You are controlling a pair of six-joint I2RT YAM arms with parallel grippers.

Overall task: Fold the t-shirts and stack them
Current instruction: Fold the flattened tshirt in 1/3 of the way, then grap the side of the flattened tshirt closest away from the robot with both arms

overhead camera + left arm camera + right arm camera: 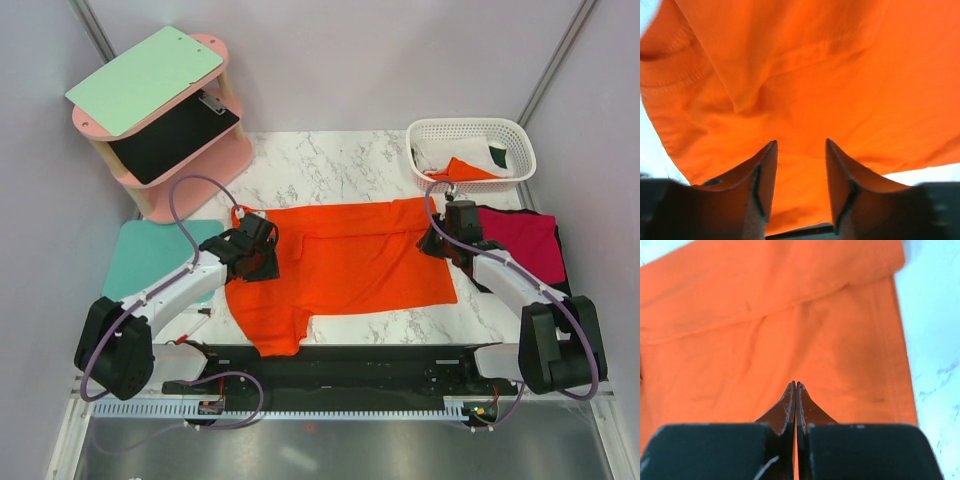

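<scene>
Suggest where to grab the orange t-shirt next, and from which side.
Probably the flap of the orange t-shirt jutting out at its near-left corner: it sticks out past the rest, with its edges free. Come from the left, pinching its outer edge.

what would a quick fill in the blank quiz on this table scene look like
1. The spread-out t-shirt between the two arms is coloured ____.
2. The crimson t-shirt lies on top of a ____ one.
3. The left gripper is open, while the right gripper is ____.
4. The white basket stands at the far ____ corner of the table.

Missing words: orange; black; shut; right
</scene>
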